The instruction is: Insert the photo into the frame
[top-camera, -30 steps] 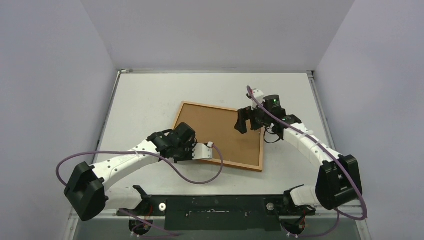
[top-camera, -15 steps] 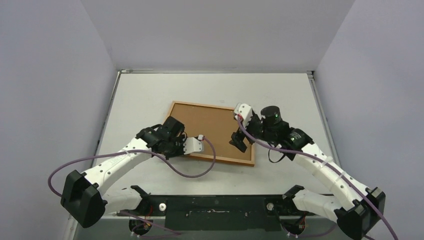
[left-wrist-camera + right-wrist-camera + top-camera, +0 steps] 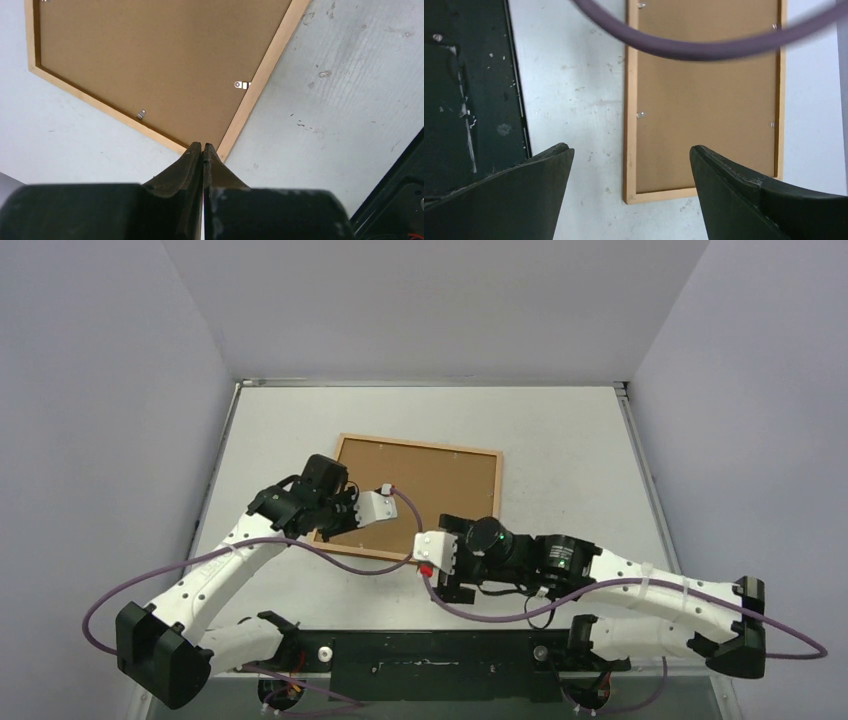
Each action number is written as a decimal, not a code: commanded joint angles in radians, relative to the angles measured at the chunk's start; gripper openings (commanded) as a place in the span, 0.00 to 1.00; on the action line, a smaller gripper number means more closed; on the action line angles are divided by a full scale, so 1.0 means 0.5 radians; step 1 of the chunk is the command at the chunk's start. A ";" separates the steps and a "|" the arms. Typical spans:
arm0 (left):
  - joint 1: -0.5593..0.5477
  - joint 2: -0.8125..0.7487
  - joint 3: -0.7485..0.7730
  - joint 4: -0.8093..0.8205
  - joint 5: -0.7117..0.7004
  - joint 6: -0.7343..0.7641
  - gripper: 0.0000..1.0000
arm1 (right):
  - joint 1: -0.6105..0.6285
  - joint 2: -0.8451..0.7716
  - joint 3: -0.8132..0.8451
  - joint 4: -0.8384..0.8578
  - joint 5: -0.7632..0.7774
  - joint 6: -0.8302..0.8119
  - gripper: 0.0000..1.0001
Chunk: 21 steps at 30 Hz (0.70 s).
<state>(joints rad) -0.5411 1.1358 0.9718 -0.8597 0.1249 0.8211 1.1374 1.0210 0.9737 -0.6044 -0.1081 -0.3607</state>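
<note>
We saw our left claw [image 3: 202, 146] pinched fully shut and holding nothing, with a corner of the frame [image 3: 150, 65] right at its tips. The frame lay brown back upward on the bench [image 3: 325, 100], just ahead of our right claw [image 3: 630, 150], which gaped wide and empty.

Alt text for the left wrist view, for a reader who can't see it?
The left gripper, shut, points at a corner of the frame, which lies back up on the table. Plain brown backing fills the narrow wooden border. Two small metal clips sit along the edges near that corner.
</note>
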 commanded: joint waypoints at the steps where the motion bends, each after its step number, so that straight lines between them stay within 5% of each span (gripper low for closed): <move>1: 0.019 -0.039 0.102 0.050 0.035 0.002 0.00 | 0.343 0.147 0.008 -0.057 0.491 -0.049 0.90; 10: 0.171 -0.053 -0.230 0.148 0.117 0.250 0.00 | 0.515 0.064 -0.197 0.234 0.888 -0.030 0.90; 15: 0.217 0.099 -0.357 0.133 0.214 0.408 0.27 | 0.463 0.036 -0.239 0.357 0.911 -0.025 0.90; 21: 0.214 0.351 -0.342 0.190 0.253 0.452 0.31 | 0.439 0.019 -0.263 0.453 0.979 -0.041 0.90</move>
<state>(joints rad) -0.4370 1.2636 0.7841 -0.8089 0.1997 1.0035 1.3674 1.0603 0.8494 -0.4568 0.3172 -0.3817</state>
